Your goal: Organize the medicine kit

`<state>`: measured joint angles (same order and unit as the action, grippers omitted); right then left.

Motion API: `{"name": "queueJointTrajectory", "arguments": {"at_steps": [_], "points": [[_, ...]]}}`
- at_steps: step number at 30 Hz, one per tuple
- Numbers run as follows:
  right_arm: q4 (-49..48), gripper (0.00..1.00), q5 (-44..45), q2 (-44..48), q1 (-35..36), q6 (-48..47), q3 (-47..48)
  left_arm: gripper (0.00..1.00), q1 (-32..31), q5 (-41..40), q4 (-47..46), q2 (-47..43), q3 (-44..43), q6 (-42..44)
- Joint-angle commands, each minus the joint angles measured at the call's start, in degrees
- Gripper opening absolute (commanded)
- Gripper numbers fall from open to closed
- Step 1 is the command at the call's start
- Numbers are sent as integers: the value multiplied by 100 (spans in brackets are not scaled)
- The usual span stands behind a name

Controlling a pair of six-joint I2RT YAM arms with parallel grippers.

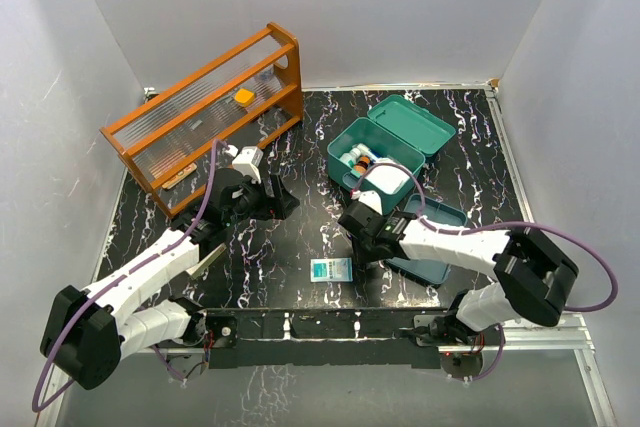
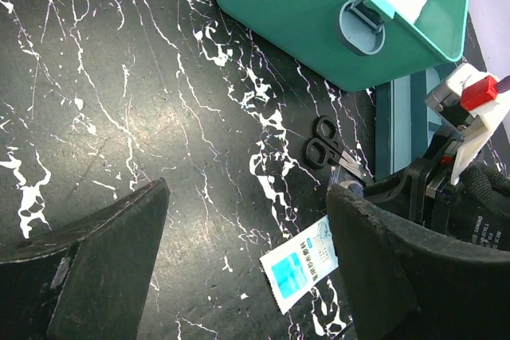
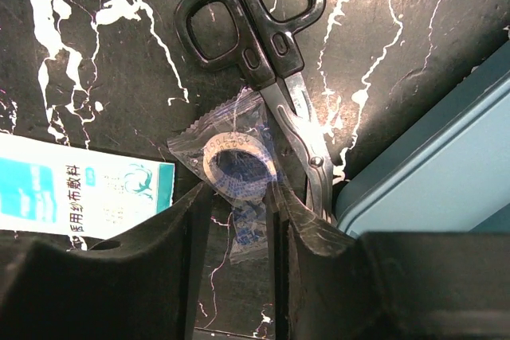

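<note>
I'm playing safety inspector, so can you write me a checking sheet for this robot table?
Surface: black marbled table, no spills seen.
Job's things: medicine kit open, items inside; scissors, gauze sachet and clear packet lie outside it.
Clutter: orange rack; blue-grey tray partly hidden by the right arm.
Grippers: left gripper open and empty; right gripper part open at the clear packet.
Cables: a purple cable loops from each arm.
Surroundings: white walls, nothing else seen.
</note>
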<state>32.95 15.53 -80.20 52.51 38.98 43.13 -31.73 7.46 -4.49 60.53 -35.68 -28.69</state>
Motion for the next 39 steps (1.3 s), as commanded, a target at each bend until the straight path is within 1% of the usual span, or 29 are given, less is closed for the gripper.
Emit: {"name": "queueJointTrajectory", "arguments": {"at_steps": [1, 3, 6, 9, 13, 19, 24, 29, 35, 39], "points": [[146, 31, 214, -165, 48, -131, 255, 79, -14, -91, -43, -5, -114, 64], [341, 32, 351, -224, 62, -116, 440, 79, -9, -96, -35, -2, -114, 74], [584, 38, 485, -212, 89, -127, 730, 79, -18, -105, -34, -6, -112, 91], [644, 40, 482, -174, 92, -175, 915, 79, -14, -105, -39, 5, -110, 108], [501, 39, 430, -237, 90, -218, 851, 79, -16, -118, -64, 19, -106, 109], [335, 35, 250, -674, 92, -346, 788, 79, -17, -129, -53, 38, -105, 118], [340, 27, 316, -872, 93, -325, 784, 79, -17, -148, -44, 54, -101, 120], [317, 16, 304, -829, 92, -286, 770, 79, -9, -166, -47, 38, -89, 119], [309, 11, 358, -589, 90, -146, 821, 79, -13, -175, -43, 33, -94, 118], [306, 9, 493, -251, 90, 58, 830, 79, -10, -175, -43, 29, -82, 118]]}}
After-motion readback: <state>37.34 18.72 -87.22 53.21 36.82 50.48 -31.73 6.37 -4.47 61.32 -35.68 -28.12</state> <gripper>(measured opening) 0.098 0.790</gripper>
